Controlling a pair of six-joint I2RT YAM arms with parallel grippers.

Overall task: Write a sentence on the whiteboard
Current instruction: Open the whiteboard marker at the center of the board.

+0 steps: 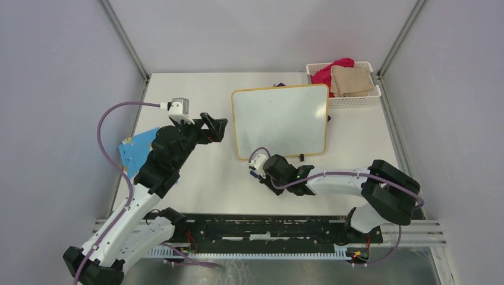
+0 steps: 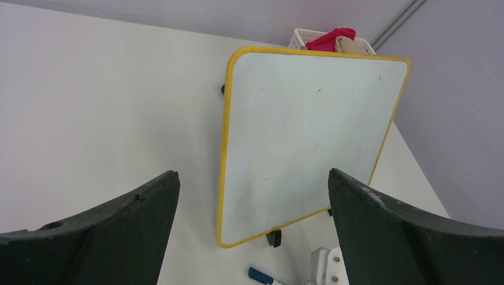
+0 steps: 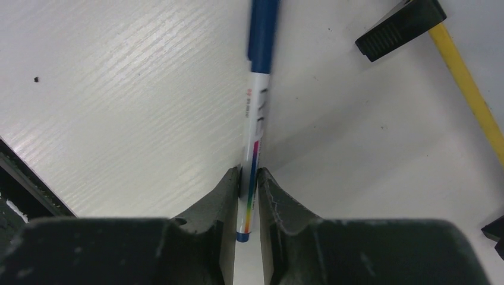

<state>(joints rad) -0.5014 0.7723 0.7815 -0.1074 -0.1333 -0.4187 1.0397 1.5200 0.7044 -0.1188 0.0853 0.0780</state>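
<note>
The whiteboard (image 1: 280, 120), white with a yellow frame and small black feet, lies at mid-table and also shows in the left wrist view (image 2: 303, 136). Its surface is blank apart from faint specks; no sentence shows on it. My right gripper (image 1: 261, 173) sits just in front of the board's near left corner, shut on a white marker (image 3: 257, 107) with a blue end pointing away from the wrist. The marker's blue end also shows in the left wrist view (image 2: 260, 275). My left gripper (image 1: 217, 127) is open and empty, held left of the board.
A white basket (image 1: 356, 101) with a red cloth (image 1: 333, 68) and a tan cloth (image 1: 352, 80) stands at the back right. A blue patterned card (image 1: 134, 151) lies under the left arm. A black board foot (image 3: 401, 29) is near the marker.
</note>
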